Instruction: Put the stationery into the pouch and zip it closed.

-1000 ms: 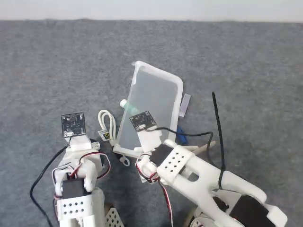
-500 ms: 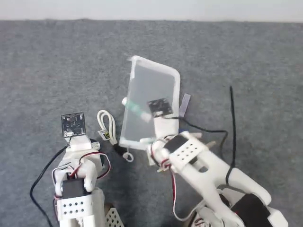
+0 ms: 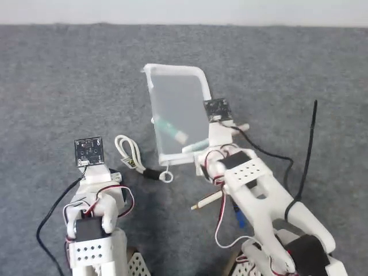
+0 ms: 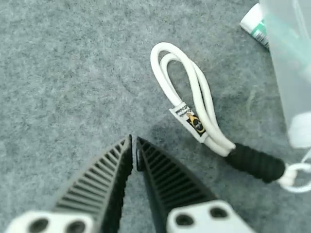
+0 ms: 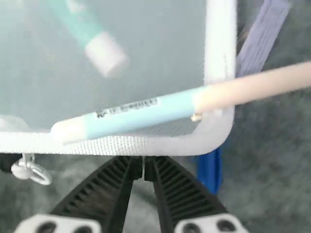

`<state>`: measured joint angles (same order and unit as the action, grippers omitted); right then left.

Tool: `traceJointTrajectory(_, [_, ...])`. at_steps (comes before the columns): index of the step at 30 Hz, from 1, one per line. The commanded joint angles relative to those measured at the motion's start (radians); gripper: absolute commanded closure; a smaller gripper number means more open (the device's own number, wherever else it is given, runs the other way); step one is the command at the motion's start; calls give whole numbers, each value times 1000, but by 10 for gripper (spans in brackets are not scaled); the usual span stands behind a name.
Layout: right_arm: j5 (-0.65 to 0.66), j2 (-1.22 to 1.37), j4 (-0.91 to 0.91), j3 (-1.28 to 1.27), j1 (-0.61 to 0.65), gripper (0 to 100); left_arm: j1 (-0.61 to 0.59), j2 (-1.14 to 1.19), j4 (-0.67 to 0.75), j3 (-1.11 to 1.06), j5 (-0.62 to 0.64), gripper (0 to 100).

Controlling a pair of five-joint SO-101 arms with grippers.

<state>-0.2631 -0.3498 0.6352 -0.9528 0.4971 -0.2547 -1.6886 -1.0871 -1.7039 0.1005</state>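
Observation:
The translucent white pouch [image 3: 175, 103] lies on the grey carpet, and its near edge [image 5: 121, 145] meets my right gripper [image 5: 143, 160], which is shut on that edge. Under it is a teal-and-white tube [image 3: 172, 131]. A teal-and-cream pen [image 5: 131, 116] lies across the pouch's near corner, and its cream end [image 3: 241, 126] sticks out past the side. My left gripper [image 4: 133, 141] is shut and holds nothing, low over the carpet beside the white cord loop [image 4: 187, 97]. The cord runs to a black zip pull [image 4: 255, 162] and a small ring [image 3: 165, 176].
A wooden pencil [image 3: 210, 199] and a blue pen [image 3: 238, 217] lie on the carpet under the right arm. A lavender strip [image 5: 265, 29] lies beside the pouch's right side. The left arm [image 3: 95, 190] stands at the near left.
The right arm swung right and farther out, and the pouch turned with it, its near end dragged rightward. Other parts of the pencil and blue pen came into sight. The left arm stayed still.

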Motion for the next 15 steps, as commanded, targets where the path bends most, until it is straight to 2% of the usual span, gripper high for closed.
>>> traceJointTrajectory(1, [34, -7, -58, 8, -53, 993, -2, -14, 8, 12, -11, 987])
traceJointTrajectory(7, [43, 18, -117, 23, -110, 993, -2, -14, 8, 12, -11, 987])
traceJointTrajectory(15, [37, 251, -111, 232, -196, 993, -2, -14, 8, 12, -11, 987])
